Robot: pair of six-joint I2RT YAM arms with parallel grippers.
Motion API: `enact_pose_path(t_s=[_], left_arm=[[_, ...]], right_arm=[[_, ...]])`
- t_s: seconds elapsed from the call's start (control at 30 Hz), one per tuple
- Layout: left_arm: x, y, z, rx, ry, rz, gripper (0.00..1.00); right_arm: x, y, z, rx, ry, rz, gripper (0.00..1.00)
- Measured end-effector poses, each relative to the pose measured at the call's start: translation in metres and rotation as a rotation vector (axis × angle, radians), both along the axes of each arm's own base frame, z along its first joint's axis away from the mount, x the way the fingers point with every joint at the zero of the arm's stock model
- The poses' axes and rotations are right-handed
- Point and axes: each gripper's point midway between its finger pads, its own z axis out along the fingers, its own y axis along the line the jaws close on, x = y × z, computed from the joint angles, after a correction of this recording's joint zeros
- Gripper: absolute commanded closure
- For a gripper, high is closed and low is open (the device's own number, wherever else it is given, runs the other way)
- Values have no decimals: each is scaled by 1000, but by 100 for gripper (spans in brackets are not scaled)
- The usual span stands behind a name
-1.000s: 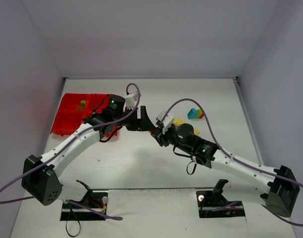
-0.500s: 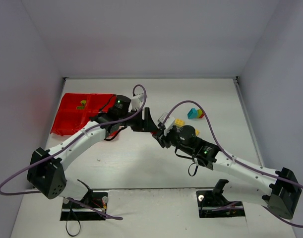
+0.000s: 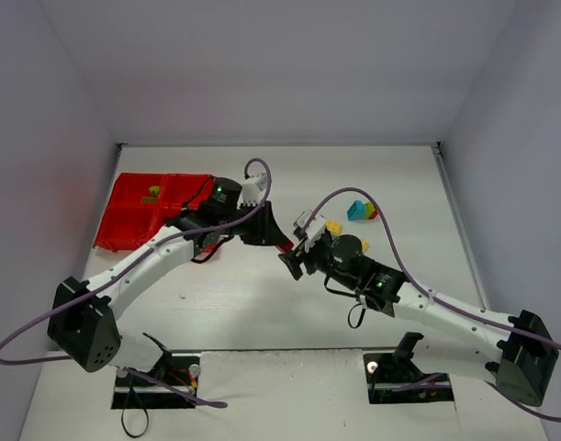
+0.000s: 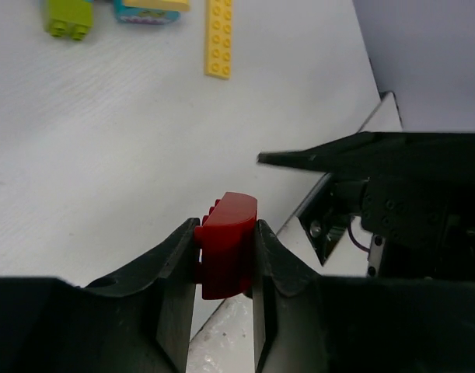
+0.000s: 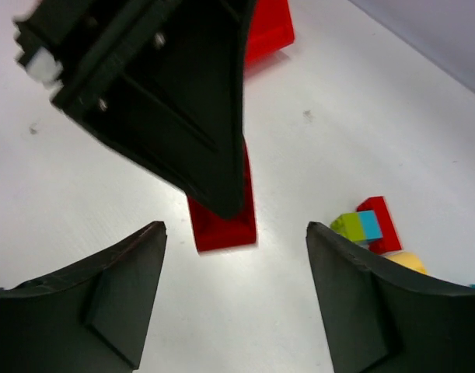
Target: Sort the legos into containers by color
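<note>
Around the middle of the table the two hands meet nose to nose. The right hand (image 5: 235, 230) stands with its fingers well apart and nothing between them. Just beyond its fingertips is the red brick (image 4: 229, 217), clamped in the left hand (image 4: 226, 231), whose fingers (image 4: 179, 287) are drawn in narrow against the brick's two side faces. The brick looks to be held clear of the table, though no view shows this for certain.

It is a small, stiff piece of glossy plastic, surely very light, with a rounded top and studs along one edge. The flat side walls are the places to pinch. The curved face is smooth and would likely slip out of a light squeeze, so the present hold across the sides looks sound.

Farther on, toward the right side of the table, loose legos wait: a yellow plate (image 4: 219, 39), a lime green brick (image 4: 68, 17) and a teal-blue brick (image 4: 144, 12). The right wrist view also shows a small red, lime green and blue cluster (image 5: 369, 225).

At the far-left corner lies the red tray (image 3: 124, 225), with lime green pieces (image 3: 151, 193) in one of its far compartments. The held brick is well apart from it.
</note>
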Motion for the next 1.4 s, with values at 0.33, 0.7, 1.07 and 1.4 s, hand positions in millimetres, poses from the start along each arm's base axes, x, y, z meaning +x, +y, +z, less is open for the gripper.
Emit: enact_pose_path(t_s=[0.33,0.7,1.07,1.4], left_arm=[[76,156,9,164,-49,548,97],[90,373,-19,473,75,1212,93],[121,422,-86,600,267,1278,62],[129,420,-74,573,251,1276,28]], right_arm=[[27,-25,-13,-6,42,-182,17],[62,-84,-42,59,174,-457,20],[68,-98,-46,87,199,-548,20],[77,-125,-65,97,288,-677,22]])
